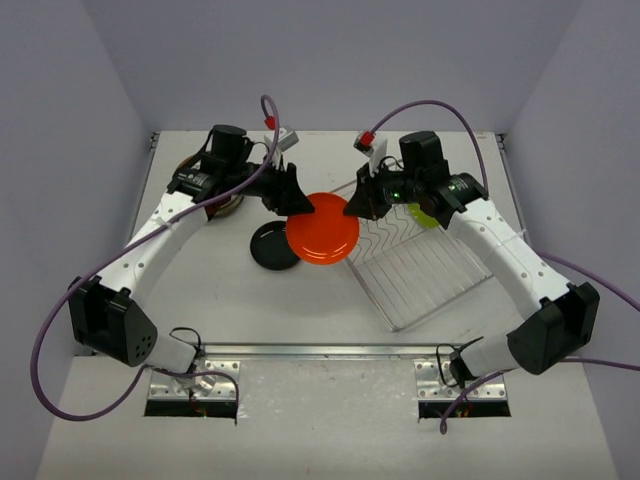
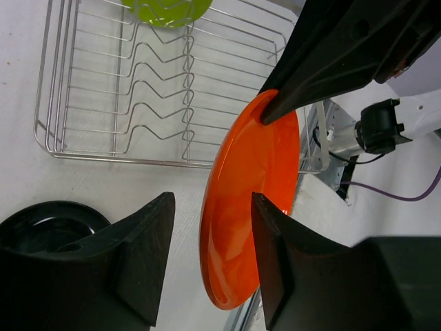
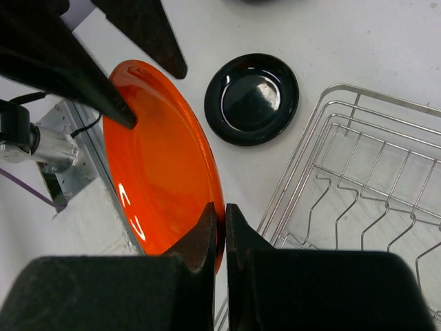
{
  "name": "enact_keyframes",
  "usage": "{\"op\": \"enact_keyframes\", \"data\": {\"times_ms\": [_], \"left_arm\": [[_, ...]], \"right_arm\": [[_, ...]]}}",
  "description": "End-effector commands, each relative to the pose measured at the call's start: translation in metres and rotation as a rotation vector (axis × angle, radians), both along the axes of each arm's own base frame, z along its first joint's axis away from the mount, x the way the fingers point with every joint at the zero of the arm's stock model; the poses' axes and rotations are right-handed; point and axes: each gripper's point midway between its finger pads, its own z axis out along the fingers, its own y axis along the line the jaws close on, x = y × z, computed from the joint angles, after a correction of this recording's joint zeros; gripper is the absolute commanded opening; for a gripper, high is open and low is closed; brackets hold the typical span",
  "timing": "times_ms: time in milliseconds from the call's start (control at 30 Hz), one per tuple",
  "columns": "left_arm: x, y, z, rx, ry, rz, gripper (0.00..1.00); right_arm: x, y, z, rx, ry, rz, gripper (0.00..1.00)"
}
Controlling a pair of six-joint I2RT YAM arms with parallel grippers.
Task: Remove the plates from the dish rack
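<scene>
**Item:** orange plate. It is round, glossy and plain, with a shallow raised rim.

**Location:** held above the bench, between the left fingers and the right fingers.

**Right fingers:** clenched on the plate's rim.

**Left fingers:** parted and straddling the opposite rim. One lies close against the plate's face and there is a clear gap at the other; both wrist views show this.

**Views:** the overhead view shows the plate's full round face, while both wrist views show it foreshortened.

**Below the left fingers:** black plate, flat on the bench.

**Behind the right fingers:** dish rack, with a lime green plate at its far end.
</scene>
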Motion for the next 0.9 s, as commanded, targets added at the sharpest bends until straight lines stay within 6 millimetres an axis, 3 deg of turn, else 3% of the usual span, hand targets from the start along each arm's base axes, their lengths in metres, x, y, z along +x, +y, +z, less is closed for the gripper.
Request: {"op": "enact_keyframes", "data": {"times_ms": [0,167,233,300,367,433,533,700,867], "left_arm": [[0.005,0.003,-0.005,0.049,-0.043,-0.004,0.36],[0.008,0.012,-0.017,0.103,-0.047,0.017,0.03],[0.012,0.017,-0.02,0.109,-0.049,0.033,0.0],[0.019,0.03,-0.025,0.099,-0.028,0.062,0.0],[0.027,0.044,-0.033,0.087,0.007,0.092,0.0],[0.041,0.07,-0.041,0.065,0.047,0.157,0.0],[0.055,0.094,-0.069,0.118,0.093,0.228,0.0],[0.065,0.116,-0.115,0.188,0.194,0.283,0.0],[0.076,0.124,-0.138,0.2,0.249,0.314,0.03]], "right_arm": [[0.01,0.006,0.032,0.042,-0.092,-0.001,0.0],[0.013,0.0,0.027,0.016,-0.095,-0.034,0.0],[0.018,-0.008,0.021,-0.014,-0.099,-0.081,0.14],[0.02,-0.015,0.017,-0.035,-0.103,-0.121,0.65],[0.025,-0.027,0.016,-0.063,-0.121,-0.181,0.98],[0.032,-0.044,0.016,-0.092,-0.139,-0.254,0.99],[0.037,-0.063,0.015,-0.103,-0.14,-0.318,0.99],[0.042,-0.094,0.008,-0.092,-0.093,-0.383,0.99],[0.048,-0.116,-0.001,-0.116,-0.053,-0.439,0.99]]}}
